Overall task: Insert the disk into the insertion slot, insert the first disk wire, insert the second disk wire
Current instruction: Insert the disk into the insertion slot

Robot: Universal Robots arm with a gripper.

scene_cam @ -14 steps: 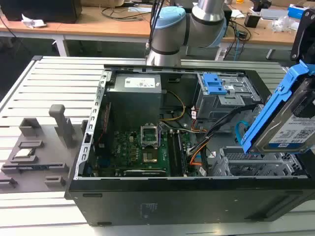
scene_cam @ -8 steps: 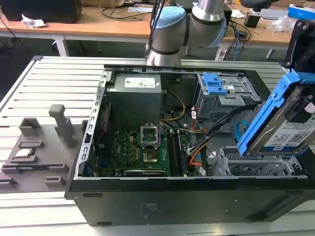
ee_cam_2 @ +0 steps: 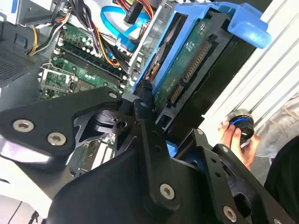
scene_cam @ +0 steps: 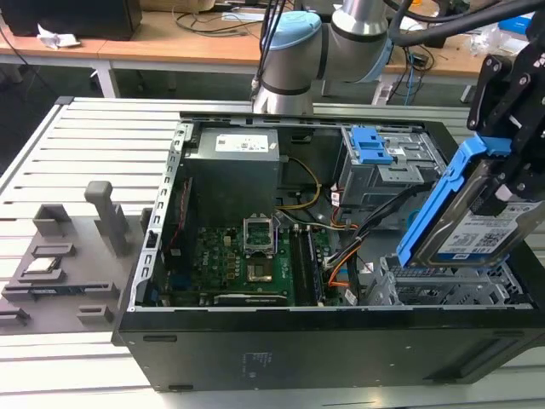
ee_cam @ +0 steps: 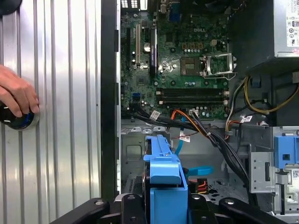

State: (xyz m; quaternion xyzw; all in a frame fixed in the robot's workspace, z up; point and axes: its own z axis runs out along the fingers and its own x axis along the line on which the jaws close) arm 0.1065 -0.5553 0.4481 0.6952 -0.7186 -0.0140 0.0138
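Note:
The disk (scene_cam: 479, 240), silver with a white label in a blue carrier frame (scene_cam: 433, 213), hangs tilted over the case's front corner at the exterior view's right. My gripper (scene_cam: 504, 189) is shut on it from above. Just below stands the insertion slot (scene_cam: 443, 288), a grey perforated cage, and the disk's lower edge is close above its top. In the second wrist view the disk's green circuit board (ee_cam_2: 187, 60) faces the camera, with a black finger (ee_cam_2: 144, 103) pressed on the carrier's edge. In the first wrist view the blue carrier (ee_cam: 163, 170) sits over the cage wall (ee_cam: 133, 142).
Black, orange and blue cables (scene_cam: 375, 223) run past the cage to the motherboard (scene_cam: 255, 256). A taller grey cage with blue tabs (scene_cam: 379, 158) stands behind, beside the power supply (scene_cam: 234, 166). A person's hand (ee_cam: 16, 95) rests on a black knob (ee_cam: 18, 120) on the slatted table.

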